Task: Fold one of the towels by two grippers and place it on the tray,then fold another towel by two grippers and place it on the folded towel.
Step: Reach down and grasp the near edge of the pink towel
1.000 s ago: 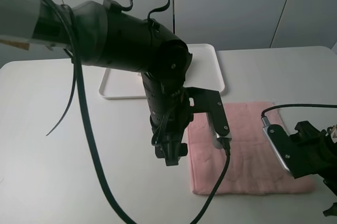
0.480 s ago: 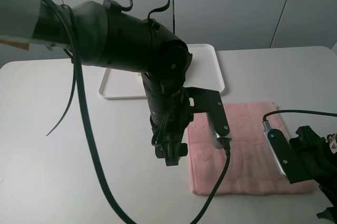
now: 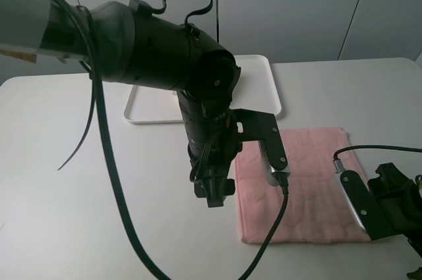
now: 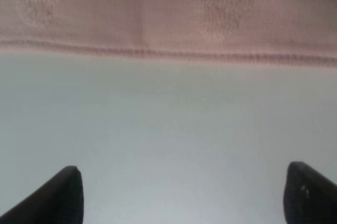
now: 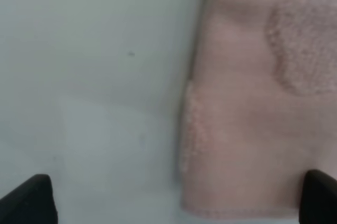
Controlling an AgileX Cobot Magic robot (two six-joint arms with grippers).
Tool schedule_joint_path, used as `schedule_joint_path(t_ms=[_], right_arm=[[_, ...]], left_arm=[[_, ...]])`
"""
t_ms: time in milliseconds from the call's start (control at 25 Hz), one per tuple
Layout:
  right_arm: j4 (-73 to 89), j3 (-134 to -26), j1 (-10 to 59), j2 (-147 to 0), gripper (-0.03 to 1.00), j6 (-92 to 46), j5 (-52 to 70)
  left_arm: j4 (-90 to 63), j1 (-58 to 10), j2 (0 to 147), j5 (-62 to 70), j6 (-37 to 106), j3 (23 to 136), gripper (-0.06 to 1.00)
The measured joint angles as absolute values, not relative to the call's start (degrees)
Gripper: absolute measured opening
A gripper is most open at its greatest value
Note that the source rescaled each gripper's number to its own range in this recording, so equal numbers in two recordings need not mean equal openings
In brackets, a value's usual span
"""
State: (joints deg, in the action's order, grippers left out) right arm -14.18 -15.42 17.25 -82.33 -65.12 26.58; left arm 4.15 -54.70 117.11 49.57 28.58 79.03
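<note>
A pale pink towel (image 3: pixel 310 188) lies flat on the white table, right of centre. My left gripper (image 3: pixel 214 194) hangs just off the towel's left edge. In the left wrist view it (image 4: pixel 184 197) stands open over bare table, with the towel's hem (image 4: pixel 158 8) ahead of it. My right gripper (image 3: pixel 402 211) is low at the towel's near right corner. The right wrist view shows it (image 5: pixel 174 200) open and empty over the towel's edge (image 5: pixel 253 103). The white tray (image 3: pixel 264 89) sits at the back, largely covered by the left arm. The folded towel is hidden.
The left arm's bulk and its black cable (image 3: pixel 105 161) loop over the left half of the table (image 3: pixel 66 194). The table's far edge meets a pale wall behind the tray.
My right arm has barely moved. The left arm has not moved, and both grippers stayed open.
</note>
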Motion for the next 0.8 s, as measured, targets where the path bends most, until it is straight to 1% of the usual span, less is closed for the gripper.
schedule_joint_path(t_ms=[400, 640, 800], right_arm=[[-12.5, -15.42, 17.25, -82.59, 1.0, -64.01, 24.56], [-12.28, -15.42, 17.25, -87.49, 1.0, -63.74, 23.16], [-12.28, -15.64, 17.25, -88.0, 1.0, -63.02, 23.03]], left_arm=[[4.15, -54.7, 117.11, 49.57, 28.58, 79.03, 0.98], [3.92, -54.7, 117.11, 49.57, 28.58, 79.03, 0.98], [3.92, -54.7, 117.11, 49.68, 28.58, 79.03, 0.98]])
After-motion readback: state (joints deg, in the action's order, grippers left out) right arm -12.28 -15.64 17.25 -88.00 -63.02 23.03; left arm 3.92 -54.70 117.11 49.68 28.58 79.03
